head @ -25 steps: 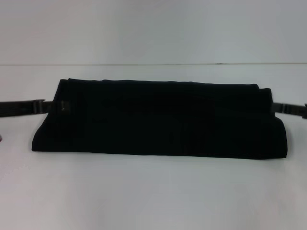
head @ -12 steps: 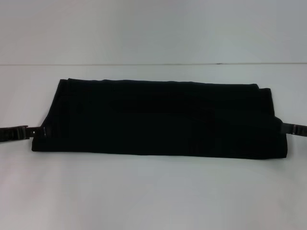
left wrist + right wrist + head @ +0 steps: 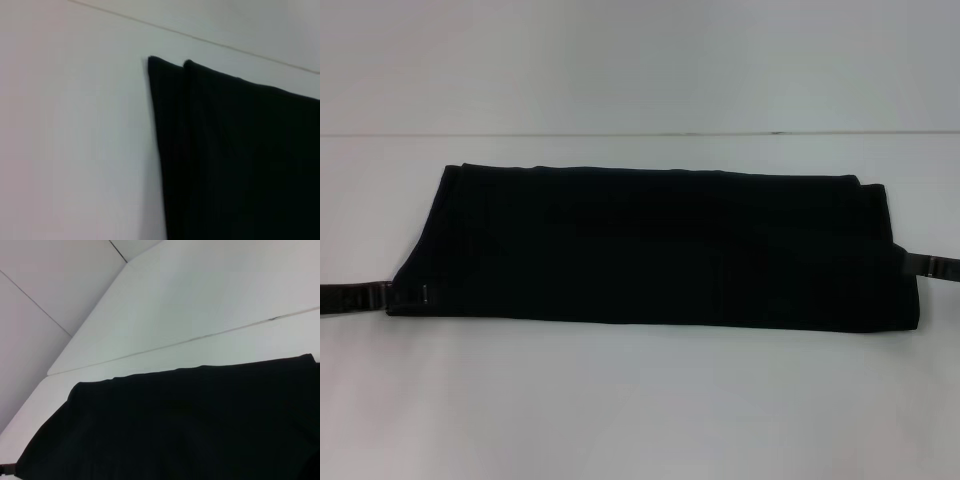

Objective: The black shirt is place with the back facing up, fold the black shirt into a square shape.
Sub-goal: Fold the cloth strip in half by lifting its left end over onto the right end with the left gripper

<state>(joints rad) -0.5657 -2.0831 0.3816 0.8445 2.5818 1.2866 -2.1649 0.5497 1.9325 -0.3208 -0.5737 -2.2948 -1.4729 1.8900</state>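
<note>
The black shirt [image 3: 655,245] lies flat on the white table as a long, wide band, with a folded layer showing along its far edge. My left gripper [image 3: 408,294] reaches in low from the left and meets the shirt's near left corner. My right gripper [image 3: 912,265] comes in from the right and hovers above the shirt's right end, a little behind the near corner. The left wrist view shows the shirt [image 3: 240,160] with two stacked corner layers. The right wrist view looks along the shirt [image 3: 180,425] lengthwise. Neither wrist view shows its own arm's fingers.
The white table [image 3: 640,400] extends in front of the shirt and on both sides. A thin seam [image 3: 620,134] runs across the table behind the shirt, and more white surface lies beyond it.
Both grippers have moved along the shirt's ends toward me, the left one from mid-height down to the near left corner. The shirt keeps its shape.
</note>
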